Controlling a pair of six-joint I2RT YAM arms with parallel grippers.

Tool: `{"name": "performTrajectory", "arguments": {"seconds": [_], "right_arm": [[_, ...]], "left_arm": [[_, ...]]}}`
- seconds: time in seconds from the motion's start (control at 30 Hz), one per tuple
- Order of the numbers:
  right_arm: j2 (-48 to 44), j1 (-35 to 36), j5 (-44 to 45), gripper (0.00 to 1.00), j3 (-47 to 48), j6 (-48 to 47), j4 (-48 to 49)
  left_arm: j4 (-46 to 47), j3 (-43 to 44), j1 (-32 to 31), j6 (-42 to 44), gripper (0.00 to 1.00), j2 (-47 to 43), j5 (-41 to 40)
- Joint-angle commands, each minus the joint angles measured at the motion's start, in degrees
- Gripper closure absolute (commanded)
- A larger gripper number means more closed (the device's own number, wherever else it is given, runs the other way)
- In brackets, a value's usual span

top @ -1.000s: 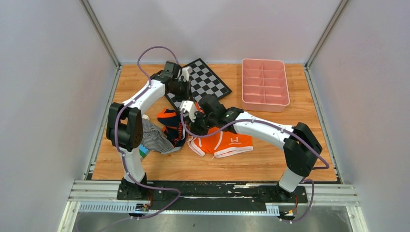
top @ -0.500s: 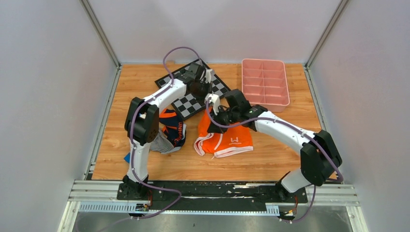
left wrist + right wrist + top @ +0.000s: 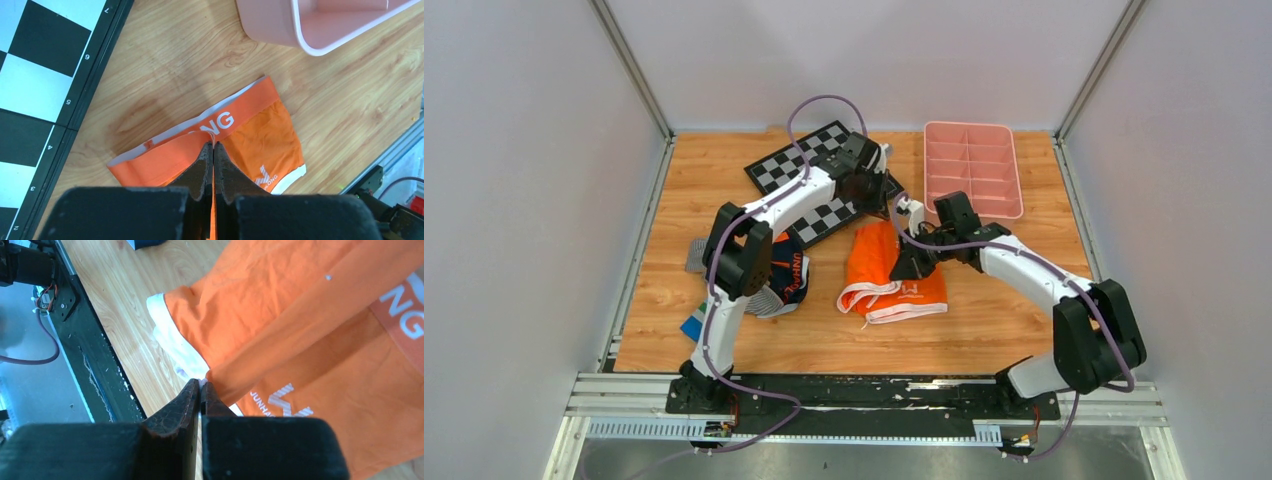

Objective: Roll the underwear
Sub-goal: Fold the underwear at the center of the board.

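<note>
Spread over a wood-grain surface [image 3: 664,200], boxed in by pale walls. At the far right, a pink divided tray [image 3: 972,170]. At far centre, a black-and-white chessboard [image 3: 776,170], partly hidden under the left arm. Between the two arms, near the middle: the orange underwear [image 3: 876,262], white-trimmed and bunched, its near half flat on the wood with the white logo facing up. To its left and apart from it, a navy pair with orange lettering [image 3: 792,272], lying against a grey-and-white striped garment [image 3: 769,300]. Pinched from the far side by the left gripper [image 3: 213,148], jaws closed tight on a ridge of orange cloth beside the lettered waistband. Pinched again towards the right by the right gripper [image 3: 201,386], jaws closed on a fold next to the white leg hem. Hard to judge from above how much fabric clears the wood; seemingly only the gripped folds.
</note>
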Motion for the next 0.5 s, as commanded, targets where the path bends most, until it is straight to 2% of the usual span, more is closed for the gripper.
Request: {"name": "performTrajectory", "arguments": {"seconds": [0.0,0.2,0.47], "right_arm": [[-3.9,-1.8,-4.0,1.00,-2.0,0.6,-3.6],[-5.7,-4.8,-4.5,1.00,-6.0,2.3,-5.5],[-6.7,-7.9,-0.2,1.00,-9.3,3.3,-3.8]], "left_arm": [[0.9,3.0,-1.2,-1.0,1.00,0.8,-3.8],[1.6,5.0,-3.3,-0.9,1.00,3.1,-4.4],[2.1,8.1,-5.8,-0.5,1.00,6.9,-6.9]]}}
